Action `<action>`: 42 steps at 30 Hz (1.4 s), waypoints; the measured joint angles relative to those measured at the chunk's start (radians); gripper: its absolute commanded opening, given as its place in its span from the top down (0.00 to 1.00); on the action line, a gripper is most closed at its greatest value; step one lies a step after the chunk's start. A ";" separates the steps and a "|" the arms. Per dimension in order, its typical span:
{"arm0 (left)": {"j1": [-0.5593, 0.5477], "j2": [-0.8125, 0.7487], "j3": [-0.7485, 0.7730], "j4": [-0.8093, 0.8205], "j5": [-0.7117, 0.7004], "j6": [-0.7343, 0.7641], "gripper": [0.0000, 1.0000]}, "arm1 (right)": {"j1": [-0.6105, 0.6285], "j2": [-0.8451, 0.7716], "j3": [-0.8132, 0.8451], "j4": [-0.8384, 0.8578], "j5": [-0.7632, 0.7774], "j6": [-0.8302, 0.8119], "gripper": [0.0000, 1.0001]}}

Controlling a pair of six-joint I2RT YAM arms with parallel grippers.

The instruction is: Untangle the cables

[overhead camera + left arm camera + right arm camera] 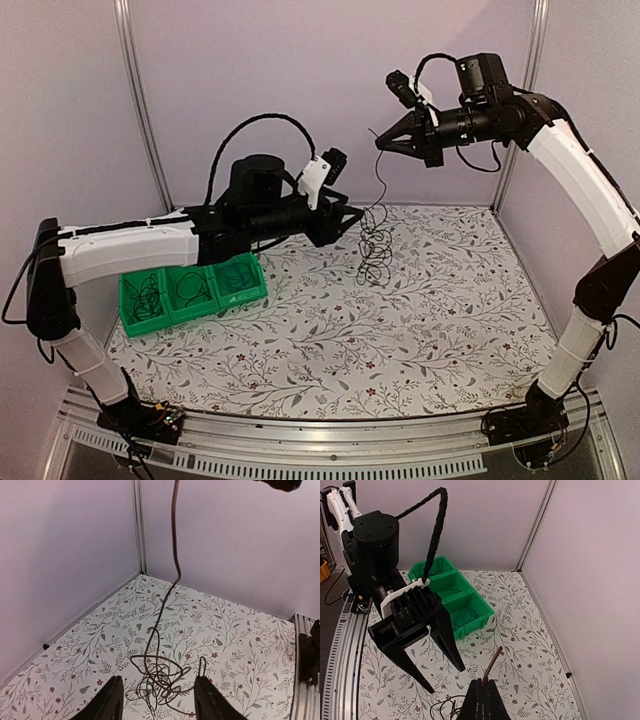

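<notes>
My right gripper point(380, 143) is raised high near the back wall and is shut on the end of a thin dark cable point(381, 190). In the right wrist view a short stub of the cable point(492, 662) sticks out past the shut gripper point(484, 690). The cable hangs down to a loopy tangle point(375, 248) in the air above the table. My left gripper point(355, 220) is open just left of the tangle. In the left wrist view the tangle point(159, 680) shows between the spread fingers point(111, 702), which hold nothing.
A green three-compartment bin point(190, 318) stands at the table's left under the left arm, with small cable bundles point(150, 290) inside. The same bin point(475, 622) shows a bluish bundle point(465, 611) in its nearest compartment. Walls and a corner post point(139, 530) close the back.
</notes>
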 measured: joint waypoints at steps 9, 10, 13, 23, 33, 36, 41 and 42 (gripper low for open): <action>0.000 0.204 0.034 0.229 0.031 -0.033 0.65 | 0.014 -0.001 0.001 0.000 -0.026 0.066 1.00; 0.000 0.230 0.039 0.244 0.047 -0.035 0.68 | 0.014 -0.002 0.001 0.002 -0.027 0.077 1.00; 0.000 0.292 0.037 0.282 0.090 -0.051 0.71 | 0.014 -0.006 0.002 0.014 -0.026 0.106 1.00; 0.002 0.414 -0.038 0.370 0.162 -0.134 0.70 | 0.014 -0.051 0.115 0.157 -0.003 0.219 1.00; 0.018 0.431 -0.168 0.385 0.169 -0.178 0.63 | 0.014 -0.165 0.135 0.404 0.062 0.288 1.00; 0.019 0.410 -0.217 0.379 0.148 -0.181 0.61 | 0.014 -0.170 0.137 0.427 0.068 0.288 1.00; 0.020 0.314 -0.258 0.362 0.114 -0.182 0.66 | 0.014 -0.168 0.121 0.436 0.080 0.287 1.00; 0.020 0.287 -0.262 0.362 0.108 -0.180 0.69 | 0.014 -0.168 0.116 0.438 0.081 0.287 1.00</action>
